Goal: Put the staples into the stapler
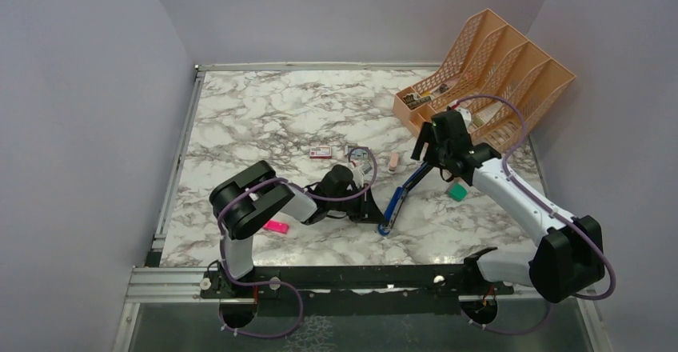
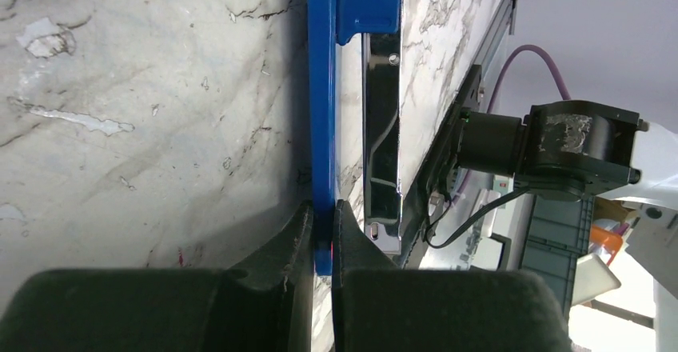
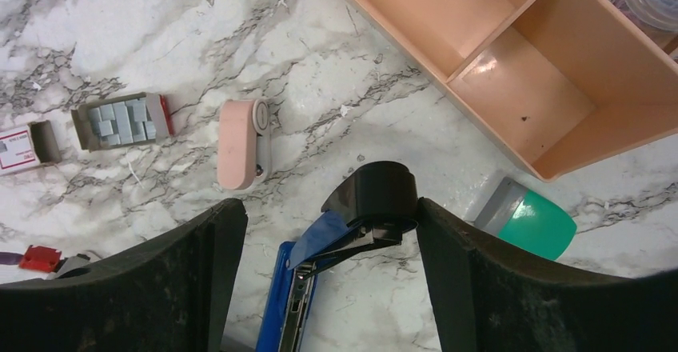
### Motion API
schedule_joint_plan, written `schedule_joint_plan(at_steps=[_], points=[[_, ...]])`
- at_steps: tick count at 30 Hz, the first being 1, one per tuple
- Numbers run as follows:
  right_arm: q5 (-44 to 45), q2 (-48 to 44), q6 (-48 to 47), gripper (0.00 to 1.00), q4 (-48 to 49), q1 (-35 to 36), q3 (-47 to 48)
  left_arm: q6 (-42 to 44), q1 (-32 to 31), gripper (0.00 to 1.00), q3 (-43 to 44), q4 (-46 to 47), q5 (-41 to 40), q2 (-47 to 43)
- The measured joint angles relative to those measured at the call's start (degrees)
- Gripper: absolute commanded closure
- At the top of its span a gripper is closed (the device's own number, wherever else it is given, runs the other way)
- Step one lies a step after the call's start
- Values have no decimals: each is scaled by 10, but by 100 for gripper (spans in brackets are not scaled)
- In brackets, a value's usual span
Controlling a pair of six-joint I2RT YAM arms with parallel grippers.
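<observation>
Pinching stapler [image 2: 322, 88], left claw [image 2: 322, 218], right claw [image 3: 328, 212] wide, staples [image 3: 120, 120] seemingly boxed

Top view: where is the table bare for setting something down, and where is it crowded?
Bare: the far-left marble table, between back rail and left arm. Crowded: centre-right, around stapler, open staple box and orange organizer.

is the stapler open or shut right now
Open. In the right wrist view the stapler has its blue top swung up off the base, leaving the metal staple channel uncovered.
</observation>
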Motion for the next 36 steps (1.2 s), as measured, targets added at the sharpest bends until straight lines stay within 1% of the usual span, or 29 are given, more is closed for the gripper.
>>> schedule_joint_plan(at_steps=[13,17,23,29,36], points=[[-19,-73,11,16,-20,0,0,-49,10,100,-1,26,18,18],[-48,-102,17,19,-24,0,-20,-61,12,100,-1,38,22,25],[-127,-124,24,19,-32,0,-90,-73,12,100,-4,52,22,30],[-190,-78,42,20,-1,10,-144,-79,12,100,-4,61,23,34],[-201,-3,59,25,54,38,-144,-83,12,100,-4,67,23,36]])
